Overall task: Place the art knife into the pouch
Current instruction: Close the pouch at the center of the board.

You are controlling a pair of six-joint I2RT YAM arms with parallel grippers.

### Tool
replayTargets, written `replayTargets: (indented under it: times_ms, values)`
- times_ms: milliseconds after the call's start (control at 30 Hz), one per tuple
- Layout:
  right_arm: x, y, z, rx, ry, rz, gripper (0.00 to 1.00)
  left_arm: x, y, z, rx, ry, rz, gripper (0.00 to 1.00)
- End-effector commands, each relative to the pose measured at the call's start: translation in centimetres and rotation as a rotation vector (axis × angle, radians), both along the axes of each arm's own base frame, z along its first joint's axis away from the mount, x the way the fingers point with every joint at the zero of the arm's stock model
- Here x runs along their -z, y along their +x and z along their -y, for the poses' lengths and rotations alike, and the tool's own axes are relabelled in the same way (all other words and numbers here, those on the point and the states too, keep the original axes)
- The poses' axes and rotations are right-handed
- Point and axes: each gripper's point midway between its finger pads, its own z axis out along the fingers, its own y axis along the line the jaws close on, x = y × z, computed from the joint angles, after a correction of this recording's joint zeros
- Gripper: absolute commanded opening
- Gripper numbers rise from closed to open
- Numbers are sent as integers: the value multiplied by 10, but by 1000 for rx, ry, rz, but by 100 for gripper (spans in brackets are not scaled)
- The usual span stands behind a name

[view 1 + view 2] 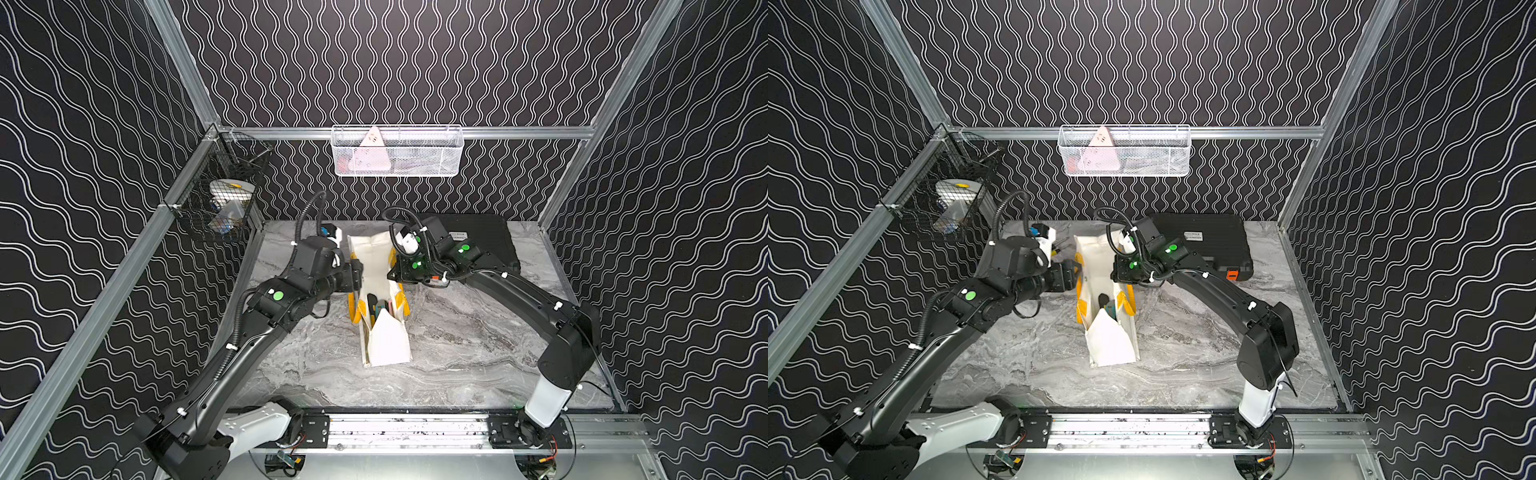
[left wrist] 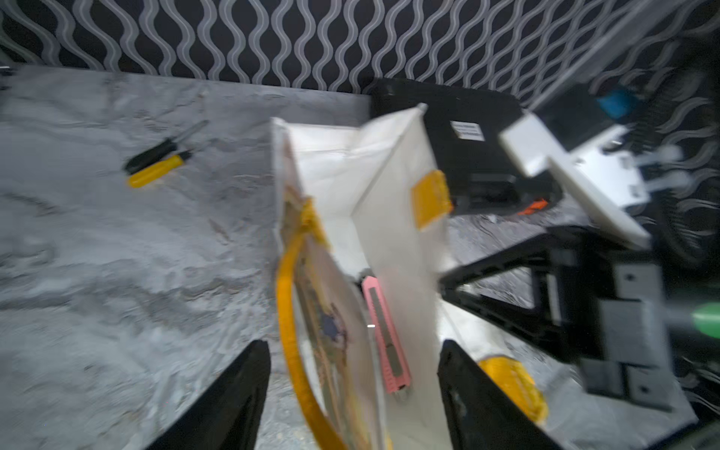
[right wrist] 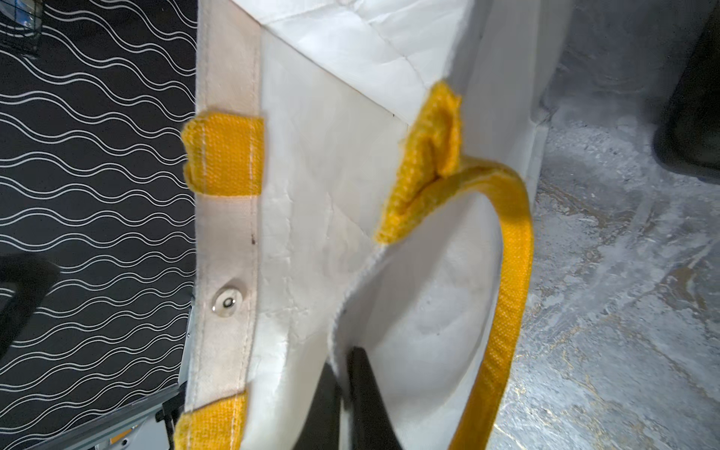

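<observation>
Left hand (image 2: 354,346), jaws spread wide at the frame's lower edge, flanks the white pouch (image 2: 343,163) with the pink art knife (image 2: 383,335) inside at centre, while the right hand (image 3: 345,362) pinches its rim; pulling away could snag a yellow handle (image 2: 288,311) and topple it.

Pouch (image 3: 311,195) matt white cloth; handles (image 3: 510,272) coarse yellow weave; tabletop (image 1: 457,365) marble-look.

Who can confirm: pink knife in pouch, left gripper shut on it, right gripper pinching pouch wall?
No: the left gripper is open, clear of the knife (left wrist view). Knife is in the pouch; right gripper pinches its wall.
</observation>
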Motion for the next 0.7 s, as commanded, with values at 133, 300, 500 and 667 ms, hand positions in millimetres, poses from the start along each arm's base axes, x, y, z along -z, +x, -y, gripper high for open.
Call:
replayTargets:
  times_ms: [133,300,500,667]
  values:
    - [-10,1,-1,-13,17,36,0,62,-4,-65,-245,-50,-132,74]
    - [-9,1,-3,-17,23,35,0,102,-3,-58,-311,-193,-157,69]
    - [-12,-1,-8,-39,41,32,2,125,8,-47,-331,-241,-181,67]
    - [-16,-1,-9,-39,47,40,41,133,22,-9,-286,-225,-165,66]
